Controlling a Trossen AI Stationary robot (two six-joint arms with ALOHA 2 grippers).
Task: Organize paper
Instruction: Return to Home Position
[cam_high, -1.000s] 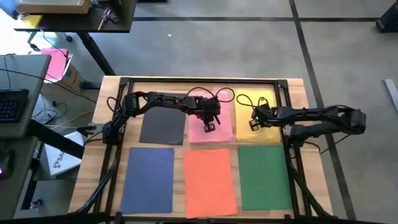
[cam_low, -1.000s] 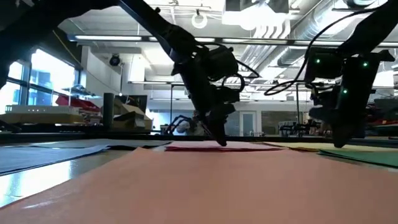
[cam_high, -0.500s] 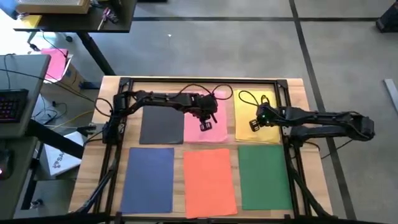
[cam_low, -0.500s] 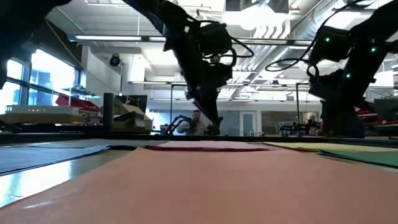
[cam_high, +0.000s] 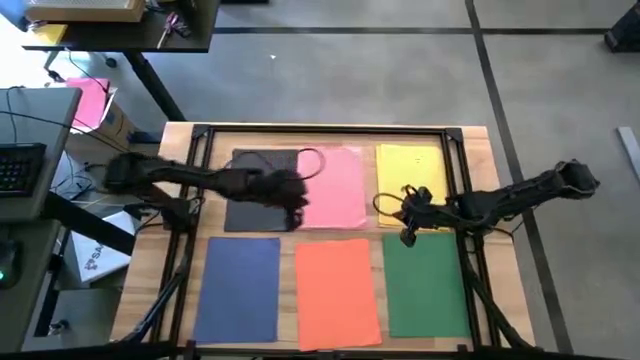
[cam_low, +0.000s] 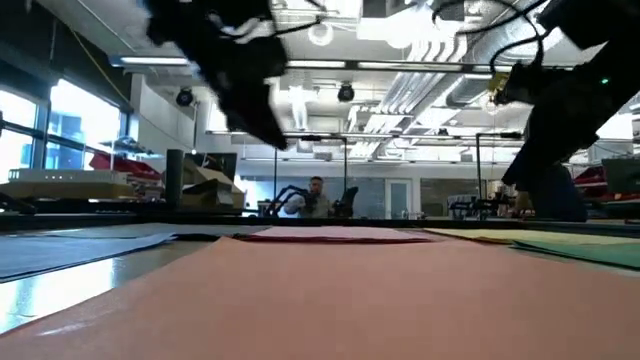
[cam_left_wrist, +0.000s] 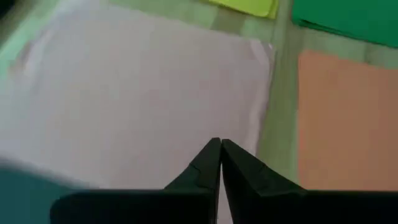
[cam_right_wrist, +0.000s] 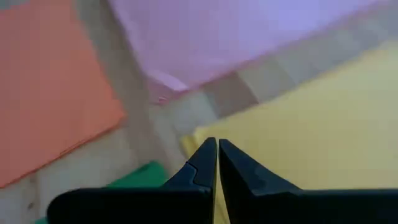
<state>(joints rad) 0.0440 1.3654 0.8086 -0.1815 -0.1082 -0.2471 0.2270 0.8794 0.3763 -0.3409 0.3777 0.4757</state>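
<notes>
Sorting looks complete to me: six colours, six separate places on the counter (cam_high: 480, 150), nothing overlapping that I can see.

- Landmark: pink sheet (cam_high: 338, 187), middle of the far row.
- Dark grey sheet (cam_high: 258, 205) just beside the pink sheet on the left-arm side; the left arm crosses it, so I cannot check all its edges.
- Yellow sheet (cam_high: 410, 178) just beside the pink sheet on the right-arm side.
- Orange sheet (cam_high: 337, 290) across a strip of bare counter from the pink sheet, with the blue sheet (cam_high: 240, 288) and the green sheet (cam_high: 425, 285) flanking it.
- Left tool (cam_left_wrist: 219, 142): fingers pressed together, empty, above the pink sheet's edge nearest the grey.
- Right tool (cam_right_wrist: 217, 142): fingers pressed together, empty, off the pink sheet's corner, over the yellow sheet's near edge.

What's left, as I judge it: only parking both arms. No sheet appears to need another touch.
</notes>
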